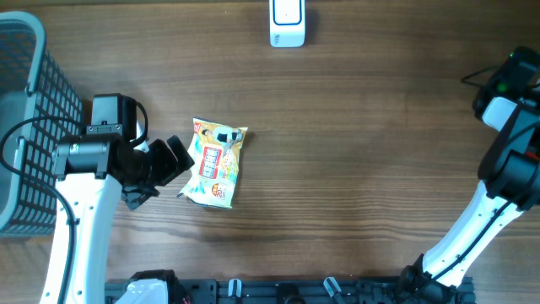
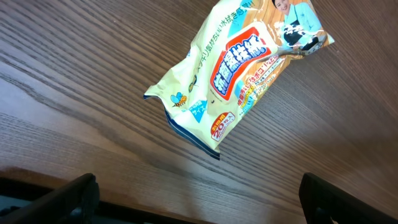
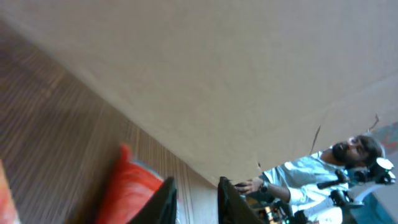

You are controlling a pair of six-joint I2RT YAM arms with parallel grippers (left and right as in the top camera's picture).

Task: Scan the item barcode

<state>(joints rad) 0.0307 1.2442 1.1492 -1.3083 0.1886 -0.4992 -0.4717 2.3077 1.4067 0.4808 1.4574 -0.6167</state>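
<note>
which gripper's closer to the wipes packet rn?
Left. The left gripper sits just beside the wipes packet, not touching; the right gripper is far across the table.

My left wrist view crops the wipes packet (image 2: 239,74) at its top; I can't name the right wrist's blurred orange shape (image 3: 127,190).

Overhead: fixed above, facing straight down on the wooden table (image 1: 354,127). Wide and far. Arm bases run along the bottom edge, scanner (image 1: 287,23) sits at the top edge, basket (image 1: 25,118) at the left.

Left wrist: close, angled down at the tabletop, own fingertips (image 2: 50,199) in the bottom corners. Shares the wipes packet (image 1: 217,162) and the surrounding boards with overhead.

Right wrist: tilted up toward a pale panel (image 3: 249,74), own fingers (image 3: 165,202) at bottom centre, wood grain at left.
</note>
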